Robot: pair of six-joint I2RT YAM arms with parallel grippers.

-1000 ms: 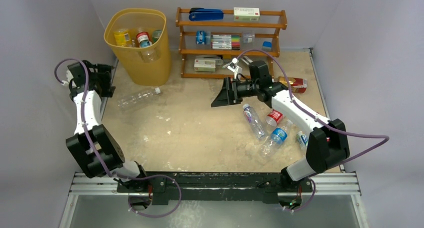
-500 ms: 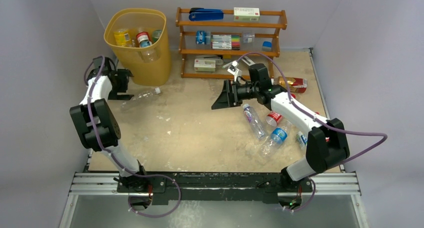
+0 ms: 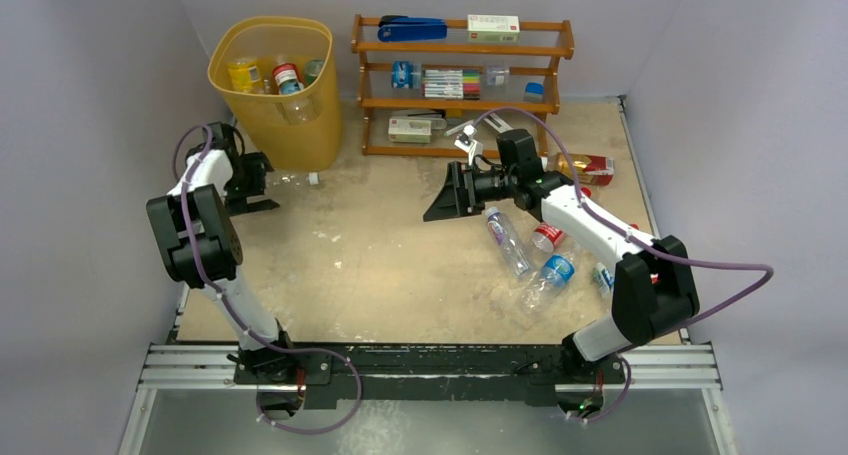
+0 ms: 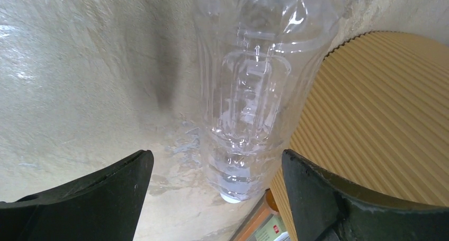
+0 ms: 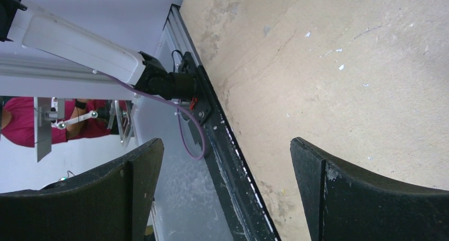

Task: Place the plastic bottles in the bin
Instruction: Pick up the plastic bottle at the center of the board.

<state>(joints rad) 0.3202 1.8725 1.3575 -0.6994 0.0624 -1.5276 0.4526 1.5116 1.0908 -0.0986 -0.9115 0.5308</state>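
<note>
The bin [image 3: 275,95] stands at 11 o'clock on the tabletop [image 3: 380,265], with a few of the plastic bottles [image 3: 287,76] already inside: a yellow one, one with a red cap and a clear one can be made out. At the bin's foot, on its 6 o'clock side, a clear bottle [image 4: 249,92] lies on its side on the tabletop, its white cap pointing toward 3 o'clock. The left fingers [image 3: 265,185] are low at that bottle and stand wide apart, one on each side of it. The left wrist view shows a gap between each finger and the bottle, so it is not clamped, and the bin's ribbed wall sits just beside the bottle. The right fingers [image 3: 440,193] hang over the middle of the tabletop, aimed toward 9 o'clock, also spread wide with nothing between them. A cluster of bottles lies at about 4 o'clock beside the right arm: a clear one with a purple label [image 3: 507,240], one with a red label [image 3: 548,237], one with a blue label [image 3: 552,273] and a smaller one [image 3: 603,275]. A red package lies near 2 o'clock [image 3: 590,167]. A wooden rack [image 3: 460,75] at 12 o'clock holds a blue stapler [image 3: 412,28] and a white box [image 3: 493,27].
</note>
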